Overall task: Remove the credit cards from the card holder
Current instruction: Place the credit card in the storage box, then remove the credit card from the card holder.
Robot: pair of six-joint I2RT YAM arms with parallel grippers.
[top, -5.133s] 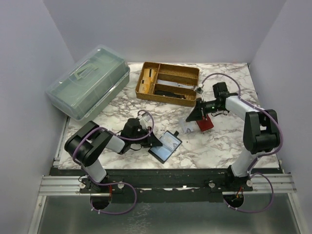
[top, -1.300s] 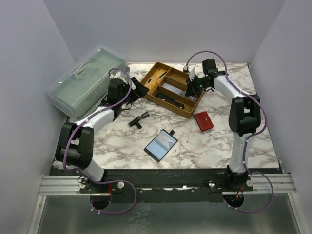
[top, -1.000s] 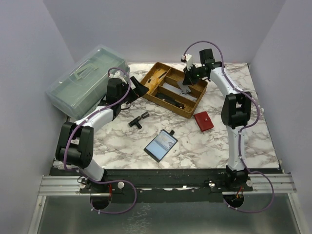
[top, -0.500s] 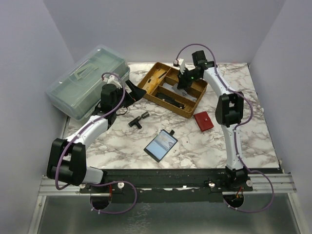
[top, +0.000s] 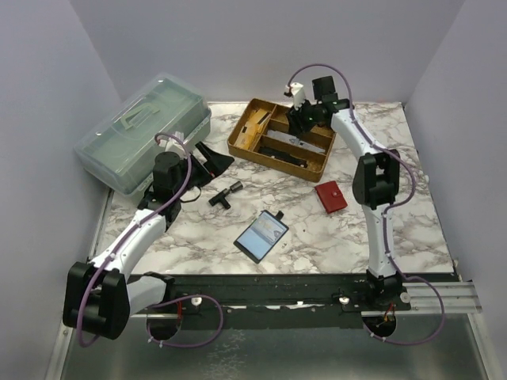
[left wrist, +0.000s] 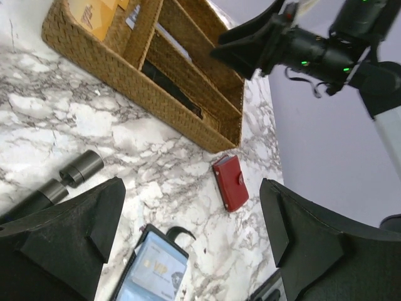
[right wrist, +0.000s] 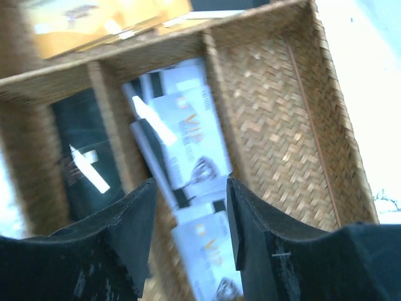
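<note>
My right gripper point(top: 300, 120) point(right wrist: 190, 185) hangs open over the wicker tray point(top: 234, 144) point(right wrist: 282, 125). Pale blue credit cards point(right wrist: 188, 138) lie in the tray's middle compartment, and one blurred card point(right wrist: 210, 257) shows loose between the jaws. A shut red card holder point(top: 330, 196) point(left wrist: 230, 182) lies on the marble. An open black card holder point(top: 264, 236) point(left wrist: 153, 276) shows a blue card inside. The left gripper point(top: 211, 157) point(left wrist: 193, 188) is wide open and empty, raised left of the tray.
A clear plastic box with a green lid point(top: 146, 131) stands at the back left. A small black T-shaped part point(top: 224, 194) point(left wrist: 69, 179) lies by the left gripper. The tray's left compartment holds yellow items point(right wrist: 94, 22), another a black object point(right wrist: 78, 157).
My right gripper has opened over the tray and shifted a little left and back. The left arm has drawn back toward the near left. The tray has turned slightly.
</note>
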